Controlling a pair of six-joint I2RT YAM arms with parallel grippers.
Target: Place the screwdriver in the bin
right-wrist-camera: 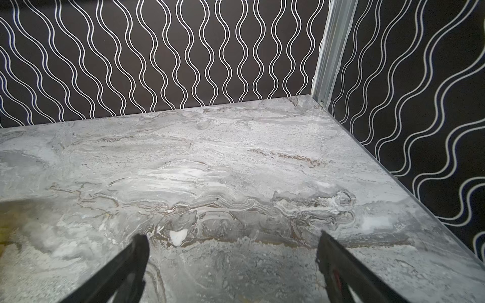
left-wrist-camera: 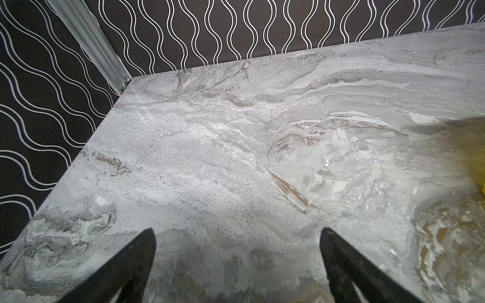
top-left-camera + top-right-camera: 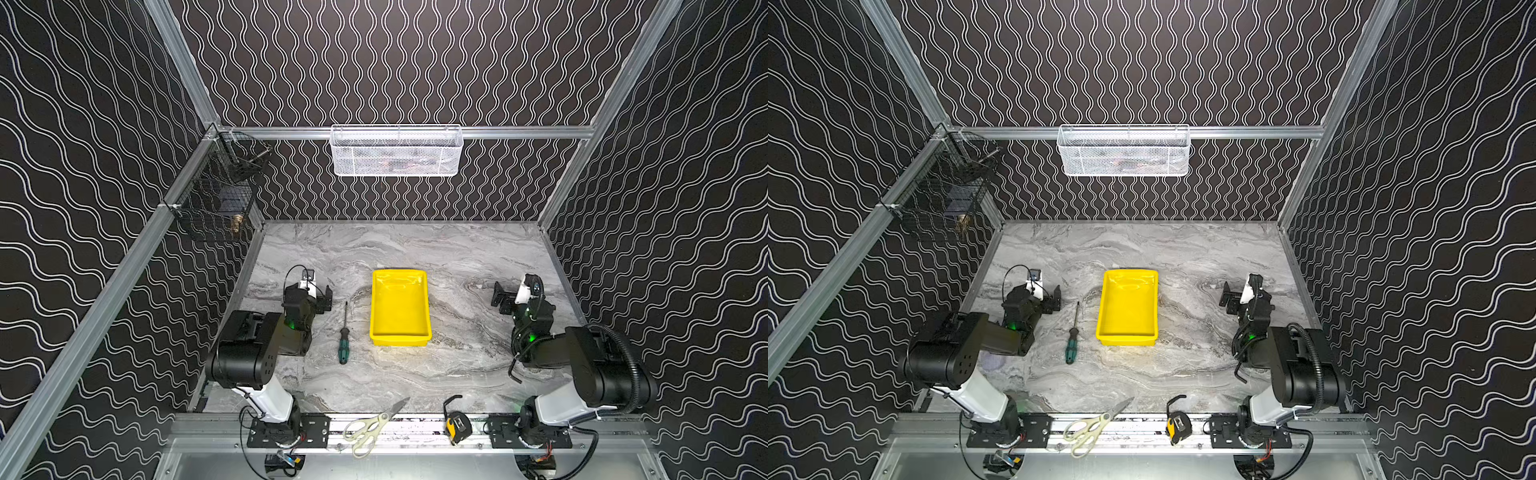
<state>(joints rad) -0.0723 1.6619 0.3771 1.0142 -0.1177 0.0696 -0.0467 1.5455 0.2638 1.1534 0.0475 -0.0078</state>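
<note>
Left end effector [image 2: 237, 233]: open, empty.
Right end effector [image 1: 232, 236]: open, empty.
Grasp: pinch screwdriver [image 3: 344, 347] handle crosswise, then clear the bin [image 3: 400, 273] rim.

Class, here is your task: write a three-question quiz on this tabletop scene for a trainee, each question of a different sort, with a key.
1. True or false: the screwdriver already lies inside the bin.
2. Multiple choice: in both top views, the screwdriver lies on the table: A) between the left arm and the bin; B) between the bin and the right arm; C) behind the bin, near the back wall.
3. Fill in: the jaws of the left gripper stand ____, with nothing between them.

Key: 1 false; 2 A; 3 open.
</note>
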